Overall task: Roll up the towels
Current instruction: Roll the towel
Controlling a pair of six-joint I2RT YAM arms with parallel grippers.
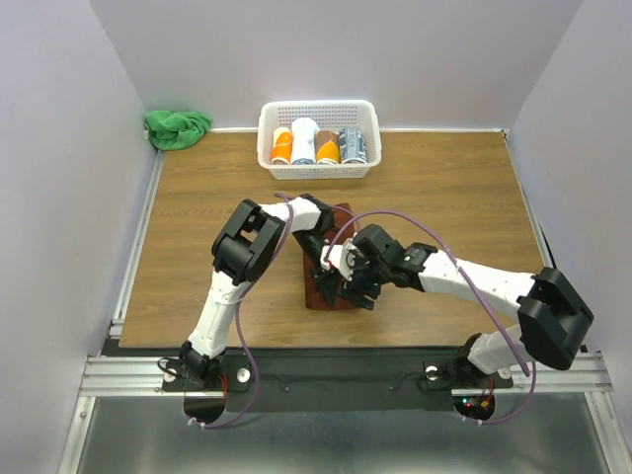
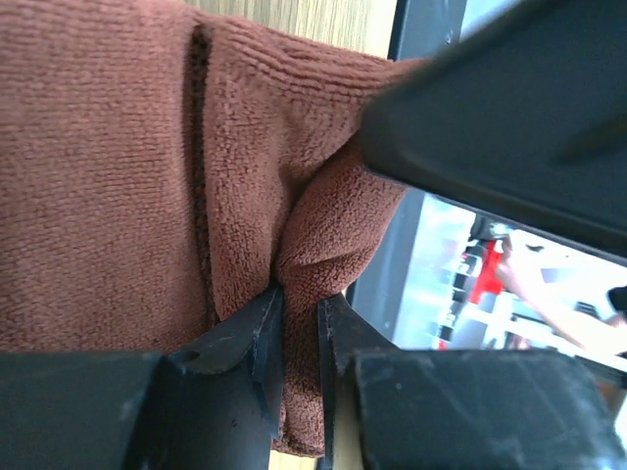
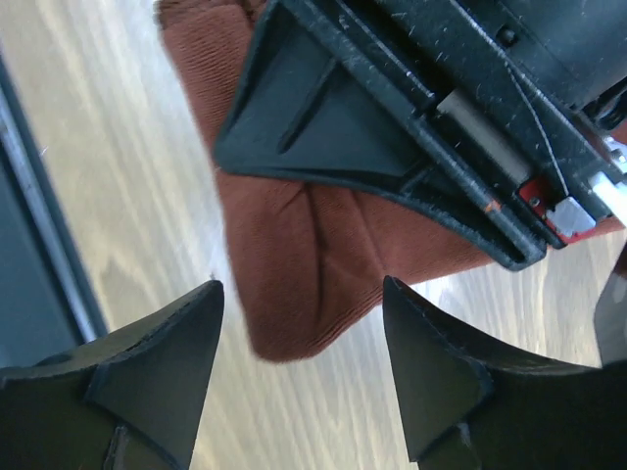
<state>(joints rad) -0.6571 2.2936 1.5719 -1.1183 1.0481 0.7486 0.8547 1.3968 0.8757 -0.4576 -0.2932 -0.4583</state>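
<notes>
The reddish-brown towel (image 1: 318,294) lies on the wooden table at mid-table, largely covered by both grippers. My left gripper (image 1: 324,259) reaches over it from the far side. In the left wrist view this gripper (image 2: 300,294) is shut on a raised fold of the brown towel (image 2: 118,176). My right gripper (image 1: 348,286) hovers just right of it. Its jaws (image 3: 302,284) stand open, with a rounded corner of the towel (image 3: 294,255) just beyond the fingertips and nothing between them. The green towel (image 1: 178,128) lies crumpled at the back left corner.
A white basket (image 1: 318,170) at the back centre holds several rolled towels in orange, white and grey pattern. Grey walls enclose the table on three sides. The metal rail (image 1: 336,373) with both arm bases runs along the near edge.
</notes>
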